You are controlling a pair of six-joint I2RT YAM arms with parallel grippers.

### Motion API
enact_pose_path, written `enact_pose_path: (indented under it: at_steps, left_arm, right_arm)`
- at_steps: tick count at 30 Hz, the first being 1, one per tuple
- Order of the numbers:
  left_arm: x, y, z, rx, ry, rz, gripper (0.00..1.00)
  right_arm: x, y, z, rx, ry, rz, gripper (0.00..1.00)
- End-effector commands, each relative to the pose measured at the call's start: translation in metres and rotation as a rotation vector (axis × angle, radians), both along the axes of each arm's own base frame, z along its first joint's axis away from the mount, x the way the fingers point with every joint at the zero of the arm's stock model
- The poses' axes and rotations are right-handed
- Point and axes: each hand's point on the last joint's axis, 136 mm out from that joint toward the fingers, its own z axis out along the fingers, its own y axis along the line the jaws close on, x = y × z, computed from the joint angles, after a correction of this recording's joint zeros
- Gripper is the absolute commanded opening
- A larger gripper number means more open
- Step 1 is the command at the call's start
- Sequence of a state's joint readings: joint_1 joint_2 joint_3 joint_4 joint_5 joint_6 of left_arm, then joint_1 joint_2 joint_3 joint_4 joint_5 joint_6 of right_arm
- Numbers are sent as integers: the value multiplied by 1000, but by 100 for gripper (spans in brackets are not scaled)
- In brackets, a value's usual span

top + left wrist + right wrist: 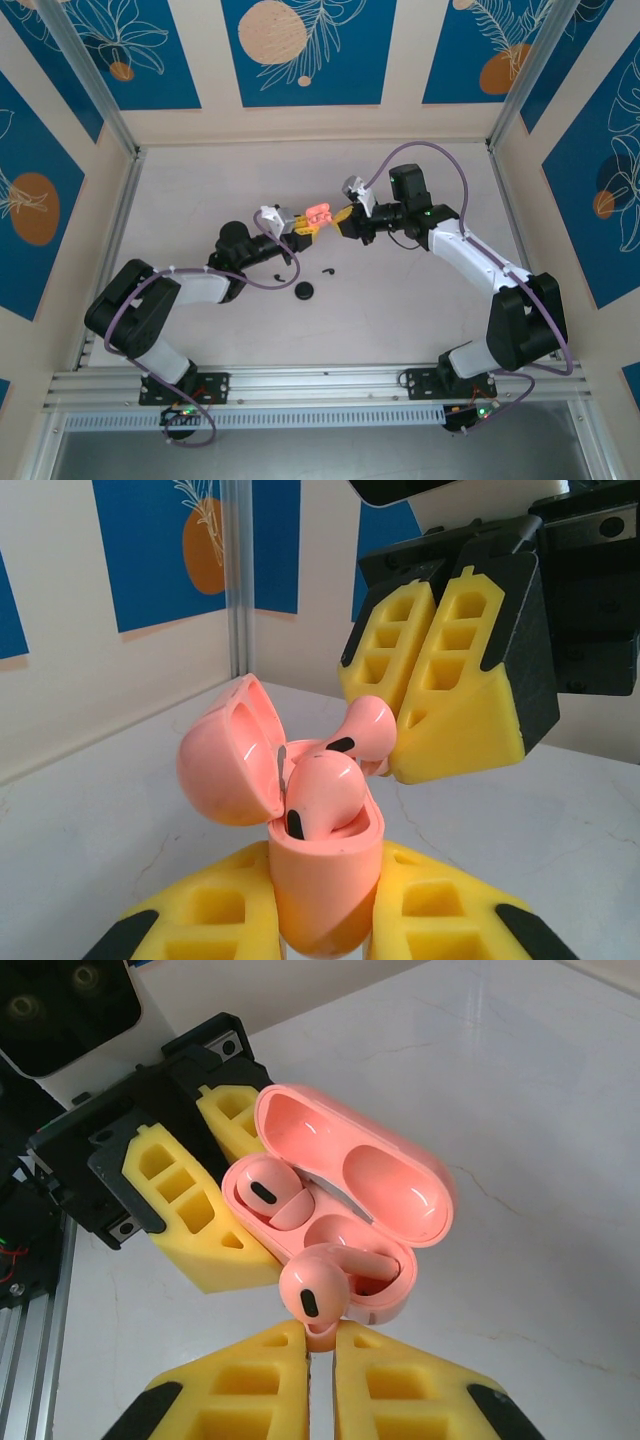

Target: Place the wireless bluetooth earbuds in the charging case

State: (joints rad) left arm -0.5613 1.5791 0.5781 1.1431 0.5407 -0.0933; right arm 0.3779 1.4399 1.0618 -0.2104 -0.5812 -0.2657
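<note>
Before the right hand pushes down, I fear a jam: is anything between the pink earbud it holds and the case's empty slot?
Nothing visible. The left hand holds the case with its lid swung open, the seated earbud fills the neighbouring slot, and the right hand has the held earbud at the free slot.

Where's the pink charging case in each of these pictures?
Top external: charging case at the centre.
Left wrist: bottom centre, lid tipped left.
Right wrist: centre, lying open.
Shared landmark: the yellow fingers gripping it.
</note>
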Motion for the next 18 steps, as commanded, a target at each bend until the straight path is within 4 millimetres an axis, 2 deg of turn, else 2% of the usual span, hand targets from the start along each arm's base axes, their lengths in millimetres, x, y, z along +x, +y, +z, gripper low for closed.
enact_pose_path:
  at_steps: [1,8,18]
  left_arm:
    - [-17,-4,24,-29,-104,-59,13]
    - [-17,-3,23,-22,-104,-56,13]
    - [-15,-3,23,-17,-114,-37,13]
  right_arm:
    - [5,-1,7,15,-24,-42,12]
    - [7,2,12,35,-17,-45,12]
    - [13,-2,7,28,34,-114,12]
